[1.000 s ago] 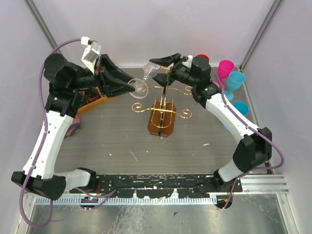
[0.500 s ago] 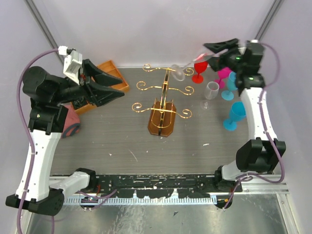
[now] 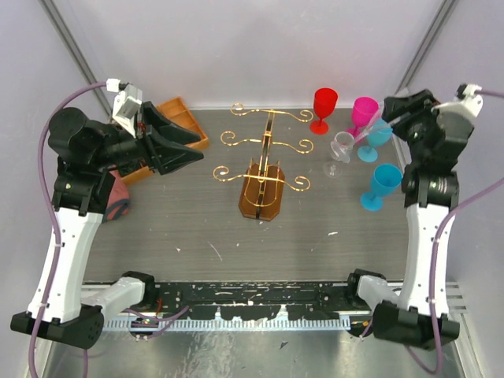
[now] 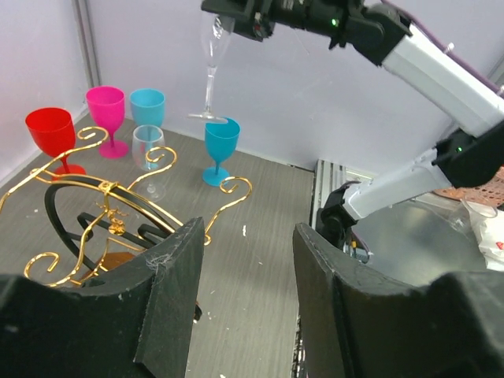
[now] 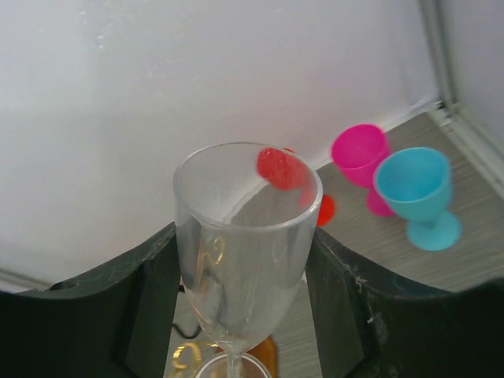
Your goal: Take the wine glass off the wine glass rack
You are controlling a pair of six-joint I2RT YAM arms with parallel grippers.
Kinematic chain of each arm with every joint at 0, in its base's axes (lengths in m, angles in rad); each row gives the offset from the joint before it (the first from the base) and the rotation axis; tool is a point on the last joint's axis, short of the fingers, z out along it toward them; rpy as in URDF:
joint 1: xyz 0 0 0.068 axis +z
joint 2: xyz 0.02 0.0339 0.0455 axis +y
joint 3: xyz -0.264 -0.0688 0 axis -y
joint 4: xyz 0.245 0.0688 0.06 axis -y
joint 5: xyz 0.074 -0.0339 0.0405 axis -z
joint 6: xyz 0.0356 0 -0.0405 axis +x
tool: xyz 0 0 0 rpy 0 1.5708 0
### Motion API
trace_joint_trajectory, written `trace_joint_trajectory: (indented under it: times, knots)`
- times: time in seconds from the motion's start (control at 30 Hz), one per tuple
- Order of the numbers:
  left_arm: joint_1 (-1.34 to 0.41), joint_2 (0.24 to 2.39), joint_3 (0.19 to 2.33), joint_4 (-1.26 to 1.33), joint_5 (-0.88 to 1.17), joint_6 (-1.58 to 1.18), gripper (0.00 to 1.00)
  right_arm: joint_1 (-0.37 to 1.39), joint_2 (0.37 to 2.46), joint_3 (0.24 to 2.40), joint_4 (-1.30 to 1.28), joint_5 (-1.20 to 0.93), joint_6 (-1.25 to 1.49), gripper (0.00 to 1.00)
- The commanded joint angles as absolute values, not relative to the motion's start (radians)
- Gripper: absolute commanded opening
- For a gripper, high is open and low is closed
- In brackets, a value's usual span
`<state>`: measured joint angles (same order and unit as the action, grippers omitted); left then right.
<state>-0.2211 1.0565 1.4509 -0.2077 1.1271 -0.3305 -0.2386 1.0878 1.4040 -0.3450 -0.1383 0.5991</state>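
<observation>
The wine glass point(image 5: 246, 209) is off the wine glass rack point(image 3: 264, 177) and held high over the far right of the table point(image 3: 197, 228). The right gripper point(image 5: 242, 264) is clamped on its bowl, one finger against each side. In the left wrist view it hangs roughly upright, with stem and foot free below. The left gripper point(image 4: 244, 264) hovers to the left of the rack, fingers apart and empty. No glass shows on the gold scroll arms, so the removal looks done and the set-down is what you have left.

Hazards from here:
- **Slip.** The bowl is smooth, round and tapered, and the hard fingers hold it by squeeze alone. A jerk or a strong tilt could let it slide out, and a fall from that height would likely break it.
- **Crush.** Squeezing harder on a thin clear wall could crack it.
- **Collision.** Below and around the glass stand the red goblet point(image 3: 324, 104), the pink goblet point(image 3: 364, 112), two blue goblets point(image 3: 384, 181) and a second clear glass point(image 3: 340, 148), all near one another. Coming straight down could catch the foot on a rim and topple one.

Choose a landing spot apart from the goblets and the rack.
</observation>
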Motion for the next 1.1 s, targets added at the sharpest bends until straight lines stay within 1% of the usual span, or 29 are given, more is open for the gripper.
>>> trace_joint_trajectory:
  times: [0.0, 0.13, 0.37, 0.43, 0.67, 0.77, 0.87, 1.0, 1.07]
  knots:
    - [-0.217, 1.063, 1.429, -0.143, 1.134, -0.404, 0.55, -0.215, 0.978, 1.201, -0.118, 0.060, 0.415, 0.44]
    - [-0.217, 1.073, 1.410, -0.094, 1.143, -0.456, 0.54, -0.163, 0.924, 1.046, 0.012, 0.122, 0.334, 0.44]
    - [-0.218, 1.074, 1.384, -0.067, 1.131, -0.494, 0.54, 0.123, 0.860, 0.722, 0.325, 0.416, 0.076, 0.42]
    - [-0.217, 1.068, 1.378, -0.070, 1.123, -0.494, 0.53, 0.158, 0.857, 0.664, 0.381, 0.438, 0.048, 0.42]
    - [-0.216, 1.068, 1.362, -0.080, 1.106, -0.491, 0.53, 0.183, 0.851, 0.506, 0.554, 0.462, 0.001, 0.41]
    - [-0.217, 1.075, 1.345, -0.069, 1.092, -0.497, 0.53, 0.197, 0.854, 0.470, 0.573, 0.446, 0.001, 0.41]
    - [-0.217, 1.081, 1.331, -0.058, 1.080, -0.505, 0.53, 0.249, 0.859, 0.424, 0.621, 0.492, -0.011, 0.42]
    - [-0.217, 1.090, 1.313, -0.003, 1.076, -0.544, 0.53, 0.310, 0.867, 0.356, 0.735, 0.558, -0.093, 0.43]
    - [-0.217, 1.095, 1.312, 0.008, 1.074, -0.555, 0.53, 0.322, 0.883, 0.355, 0.735, 0.579, -0.103, 0.43]
